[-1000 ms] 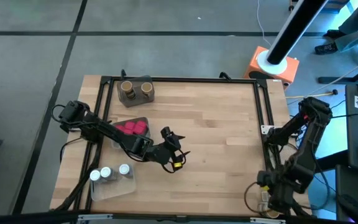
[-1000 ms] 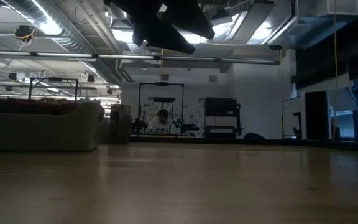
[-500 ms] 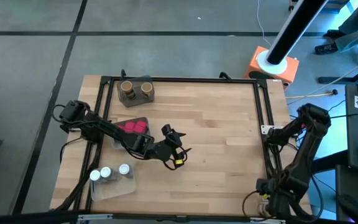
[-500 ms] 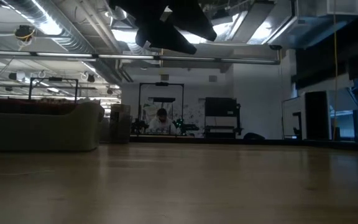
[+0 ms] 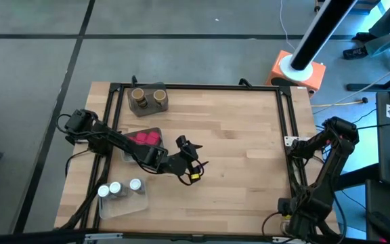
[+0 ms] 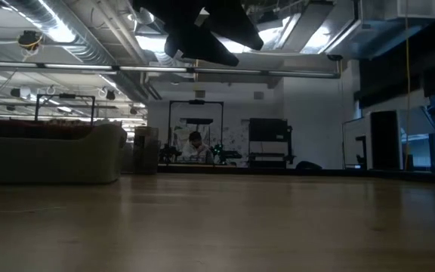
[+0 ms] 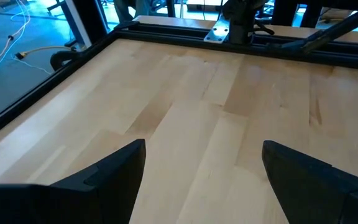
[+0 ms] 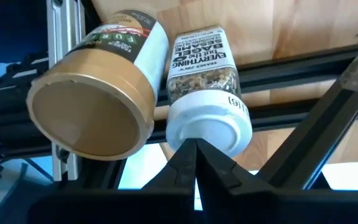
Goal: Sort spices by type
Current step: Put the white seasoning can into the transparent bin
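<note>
1. I see the wooden table [image 5: 235, 142] framed by a black rail [image 5: 286, 135]; its middle and right half are bare boards, with wide room to move.
2. My left arm reaches in from the left edge, and the left gripper [image 5: 189, 165] hangs over the boards near the table's middle, fingers [image 7: 104, 180] spread wide with nothing between them.
3. My right arm is folded back at the right rail, near the front right corner; the right gripper [image 8: 196, 149] has its fingers pinched together, holding nothing.
4. A grey tray [image 5: 148, 107] by the back rail holds two brown-topped jars [image 5: 139, 95].
5. A tray [image 5: 128, 152] near the left edge holds the pink packets [image 5: 144, 139].
6. A clear tray [image 5: 124, 203] at the front left corner holds three white-capped jars [image 5: 115, 188].
7. In the right wrist view, a tan-lidded jar [image 8: 98, 99] and a white-capped seasoning jar [image 8: 207, 93] stand upright, touching, against a black rail just beyond the pinched fingers.
</note>
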You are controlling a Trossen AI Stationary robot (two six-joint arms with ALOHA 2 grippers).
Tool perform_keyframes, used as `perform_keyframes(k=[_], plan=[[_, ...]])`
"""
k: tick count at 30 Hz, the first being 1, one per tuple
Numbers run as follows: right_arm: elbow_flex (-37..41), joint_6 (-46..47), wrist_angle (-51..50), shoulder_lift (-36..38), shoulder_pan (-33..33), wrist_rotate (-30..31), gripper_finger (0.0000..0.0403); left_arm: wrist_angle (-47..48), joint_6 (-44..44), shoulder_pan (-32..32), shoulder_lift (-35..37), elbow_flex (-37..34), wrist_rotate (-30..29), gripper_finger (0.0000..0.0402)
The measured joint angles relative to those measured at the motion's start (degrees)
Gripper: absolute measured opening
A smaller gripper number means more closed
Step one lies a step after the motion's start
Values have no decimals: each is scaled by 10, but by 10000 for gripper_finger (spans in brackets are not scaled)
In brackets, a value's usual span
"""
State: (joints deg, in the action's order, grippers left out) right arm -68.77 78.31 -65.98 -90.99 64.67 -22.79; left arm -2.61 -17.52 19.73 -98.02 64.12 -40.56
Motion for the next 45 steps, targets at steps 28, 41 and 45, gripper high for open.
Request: perform_keyframes(k=[28,41,45], plan=[[2,-197,-53,-1,-133,82,12,2,0,0,0,0,0,306],[2,-328,-63,-2,-249,98,12,2,-22,0,0,0,0,306],[2,-361,-63,-2,-283,100,12,3,-20,0,0,0,0,306]])
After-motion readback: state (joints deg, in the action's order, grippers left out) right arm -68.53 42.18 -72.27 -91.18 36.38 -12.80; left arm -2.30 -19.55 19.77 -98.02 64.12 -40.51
